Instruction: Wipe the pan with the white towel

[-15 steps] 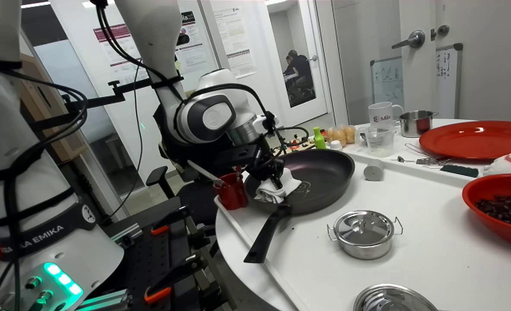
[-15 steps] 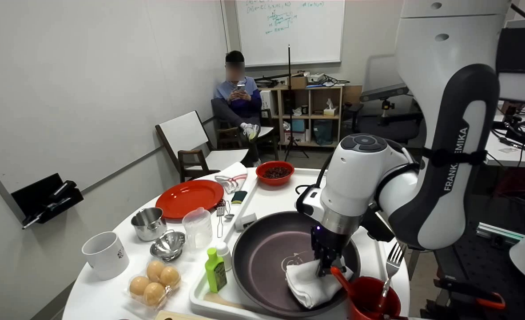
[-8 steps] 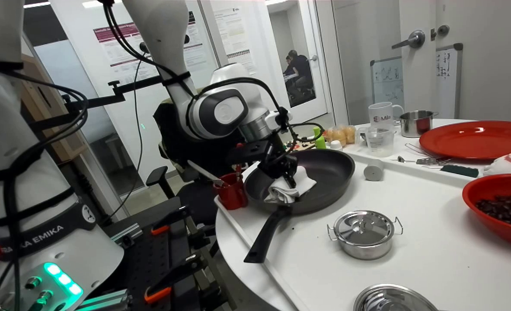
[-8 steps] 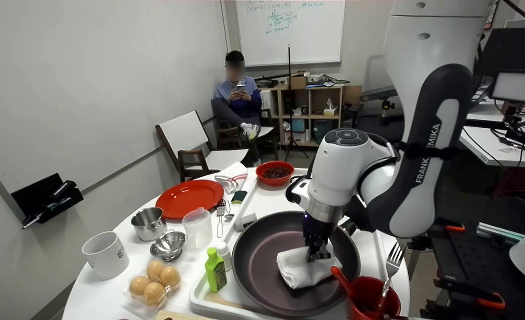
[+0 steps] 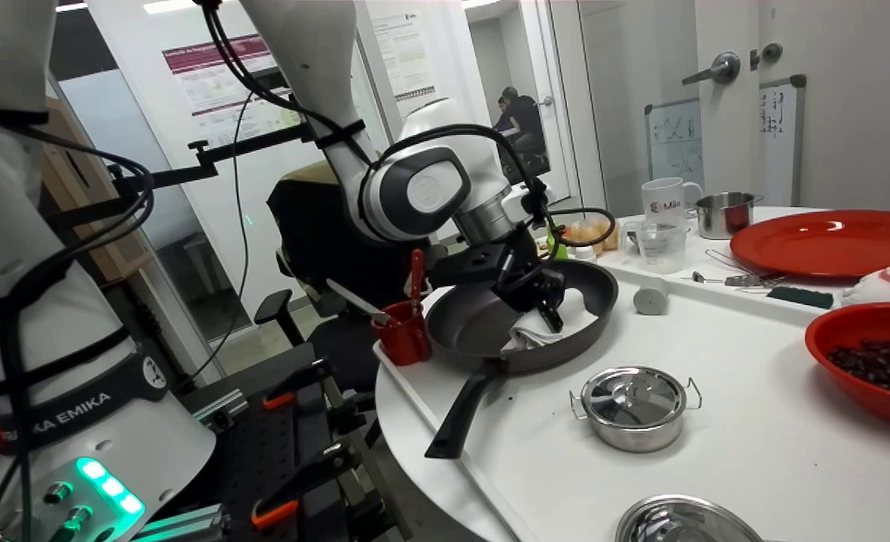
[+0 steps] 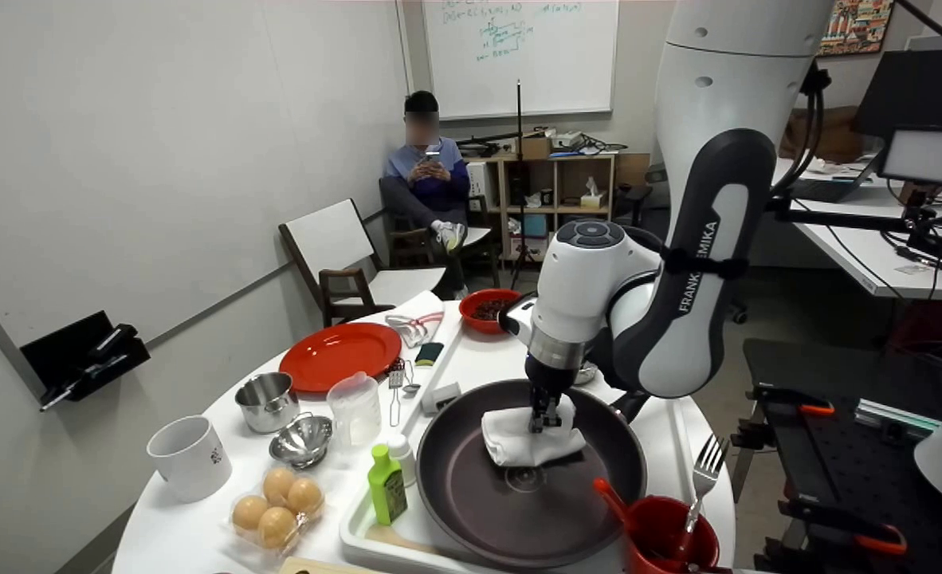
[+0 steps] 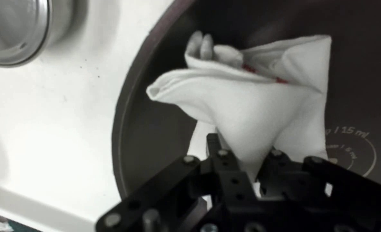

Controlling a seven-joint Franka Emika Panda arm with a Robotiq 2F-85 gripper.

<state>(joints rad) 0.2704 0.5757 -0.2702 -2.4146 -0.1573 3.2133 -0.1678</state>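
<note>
- Step in hand: you appear to be in the wipe itself; how much of the pan [image 6: 535, 510] is done cannot be told.
- State of your tool [image 7: 245, 151]: drawn together, pinching a fold of the towel [image 6: 511, 437].
- The towel, white with red marks, loosely folded: inside the pan, on the half toward the lidded pot [image 5: 637, 433].
- The pan, dark: on a white tray [image 5: 535, 459], near the edge of the bench [image 6: 168, 534] by the arm [image 6: 694, 311]; handle [image 5: 456, 418] pointing out to that edge.
- Next move, as judged: hold your pinch, press lightly, draw the towel across the bare half toward the red mug [image 5: 403, 342]. You see nothing bracing the pan; it may slide with your stroke.
- The red mug, fork [image 6: 707, 470] standing in it: same edge, just beside the pan.
- Red plate [image 6: 339, 355], white mug [image 6: 192, 462], eggs [image 6: 276, 524]: along the edge away from the arm.
- Red bowl [image 5: 867, 324], dark contents: near the edge facing the seated person [image 6: 427, 171].
- Bench outline: rounded, no corners to steer you.
- Room, behind: whiteboard [image 6: 519, 56], shelf [image 6: 556, 209].
</note>
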